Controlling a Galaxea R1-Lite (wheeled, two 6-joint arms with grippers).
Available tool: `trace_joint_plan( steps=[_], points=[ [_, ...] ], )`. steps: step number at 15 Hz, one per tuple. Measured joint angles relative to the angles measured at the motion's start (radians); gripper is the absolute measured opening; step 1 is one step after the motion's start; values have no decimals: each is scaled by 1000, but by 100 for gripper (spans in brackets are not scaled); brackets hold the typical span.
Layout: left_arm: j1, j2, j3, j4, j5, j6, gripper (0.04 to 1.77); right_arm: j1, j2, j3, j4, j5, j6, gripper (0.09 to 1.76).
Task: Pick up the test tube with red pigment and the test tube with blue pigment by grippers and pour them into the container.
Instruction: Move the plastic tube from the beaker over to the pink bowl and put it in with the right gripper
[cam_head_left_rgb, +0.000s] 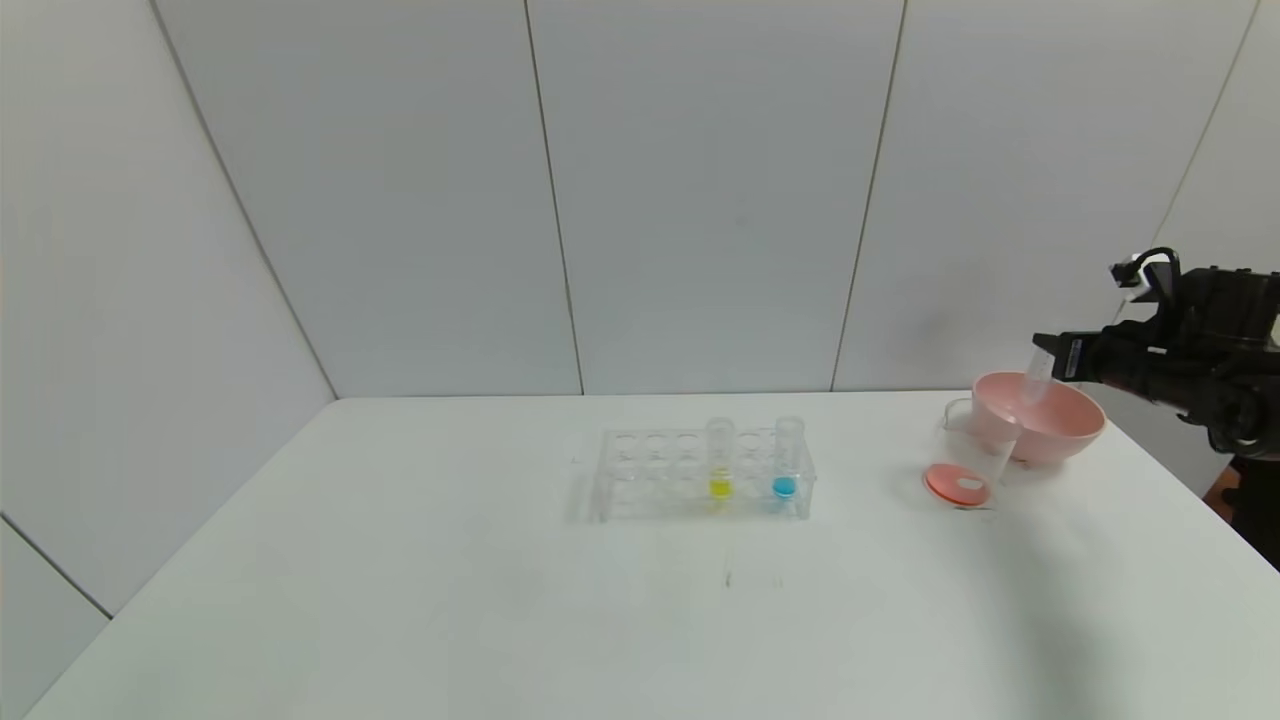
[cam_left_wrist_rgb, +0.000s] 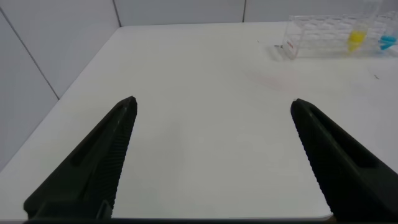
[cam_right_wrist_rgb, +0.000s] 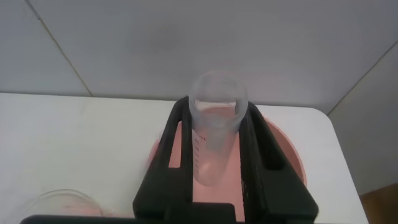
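Note:
My right gripper is shut on a clear test tube and holds it tilted above the pink bowl. No pigment shows inside this tube in the right wrist view, where the gripper clamps it from both sides. The container, a clear beaker, stands beside the bowl with orange-red pigment at its bottom. The test tube with blue pigment stands upright in the clear rack. My left gripper is open and empty above the bare table, out of the head view.
The pink bowl stands at the table's far right, near the edge. A yellow-pigment tube stands in the rack next to the blue one. The rack shows far off in the left wrist view.

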Motion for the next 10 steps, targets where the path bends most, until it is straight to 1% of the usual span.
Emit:
trace_joint_plan(
  steps=[4,9,10],
  points=[
    [0,0,0,0,0,0,176,-19,57,-13,-17,1,-2,50],
    [0,0,0,0,0,0,176,-20,72,-8,-19,2,-3,50],
    [0,0,0,0,0,0,176,-20,72,-5,-19,2,-4,63]
  ],
)
